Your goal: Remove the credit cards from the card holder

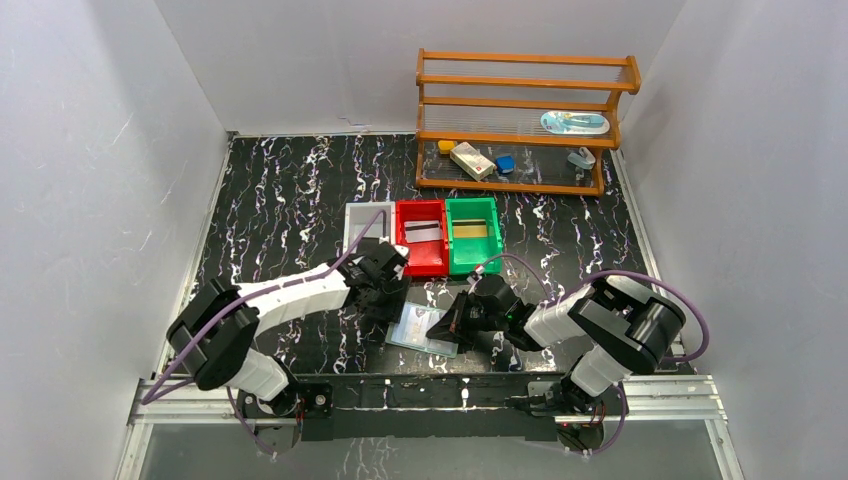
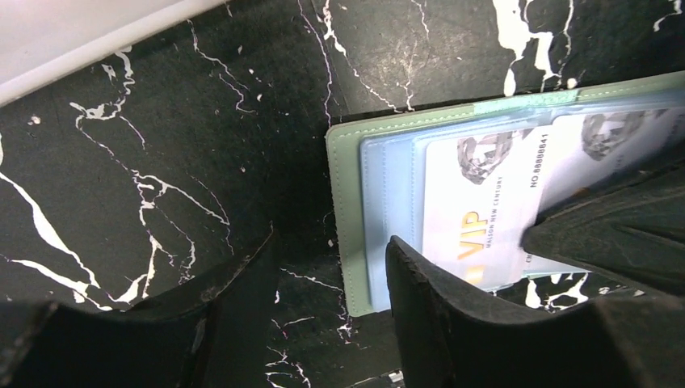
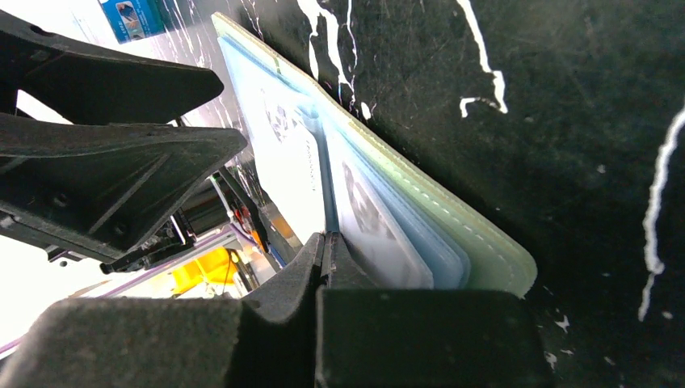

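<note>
On the black, white-veined worktop (image 1: 290, 190), the red bin (image 1: 421, 262) serves as the reference point. The white bin (image 1: 356, 222) touches its left side and the green bin (image 1: 473, 255) touches its right side. A silver-grey card (image 1: 423, 232) lies inside the red bin, and a gold card (image 1: 476, 230) lies inside the green bin. The wooden rack (image 1: 525, 120) stands beyond the red bin and to its right, against the back wall. Plain white walls (image 1: 100, 150) enclose the worktop on three sides.

The card holder (image 1: 425, 328) lies open and flat on the worktop, close to the red bin on the side nearer the arm bases. Its grey-green cover frames clear bluish pockets, and a pale VIP card (image 2: 476, 202) sits in one pocket.

Left gripper (image 1: 385, 298): positioned at the card holder's left end, jaws apart, one over the holder's end edge and one over bare worktop.

Right gripper (image 1: 452, 325): positioned at the holder's right side, jaws together and pinching a pale leaf of the card holder. Whether that leaf is a card or a pocket cannot be told.
</note>
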`<state>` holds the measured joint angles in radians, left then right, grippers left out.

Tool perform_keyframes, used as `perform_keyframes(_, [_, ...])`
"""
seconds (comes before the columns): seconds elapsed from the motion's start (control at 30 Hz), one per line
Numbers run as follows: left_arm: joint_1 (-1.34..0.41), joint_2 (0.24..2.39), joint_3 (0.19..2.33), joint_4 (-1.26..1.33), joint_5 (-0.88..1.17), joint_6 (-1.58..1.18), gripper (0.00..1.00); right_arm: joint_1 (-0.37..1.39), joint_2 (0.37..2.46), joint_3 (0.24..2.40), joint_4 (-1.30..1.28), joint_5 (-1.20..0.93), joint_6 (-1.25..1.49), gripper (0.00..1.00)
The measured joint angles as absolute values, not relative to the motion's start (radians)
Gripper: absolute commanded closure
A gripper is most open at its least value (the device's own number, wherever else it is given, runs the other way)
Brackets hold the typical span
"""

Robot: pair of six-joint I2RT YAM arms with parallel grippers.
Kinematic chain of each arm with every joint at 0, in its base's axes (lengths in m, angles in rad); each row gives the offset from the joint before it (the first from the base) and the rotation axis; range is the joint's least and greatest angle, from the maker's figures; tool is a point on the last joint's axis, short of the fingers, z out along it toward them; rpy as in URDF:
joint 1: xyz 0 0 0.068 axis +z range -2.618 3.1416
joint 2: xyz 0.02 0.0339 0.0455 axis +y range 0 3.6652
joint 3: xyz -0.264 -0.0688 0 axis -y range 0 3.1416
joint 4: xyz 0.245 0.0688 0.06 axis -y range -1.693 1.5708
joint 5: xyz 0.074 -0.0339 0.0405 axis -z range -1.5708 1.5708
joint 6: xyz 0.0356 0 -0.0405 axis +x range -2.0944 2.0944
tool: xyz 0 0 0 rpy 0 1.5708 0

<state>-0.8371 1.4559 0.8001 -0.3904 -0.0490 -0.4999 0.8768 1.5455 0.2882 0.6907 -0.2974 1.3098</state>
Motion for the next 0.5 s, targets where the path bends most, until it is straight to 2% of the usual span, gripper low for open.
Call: perform_keyframes(0.5, [-0.854, 1.502, 0.841, -0.416, -0.049, -0.464, 0.42, 0.876, 1.547, 0.294, 0.69, -0.299, 1.309, 0.95])
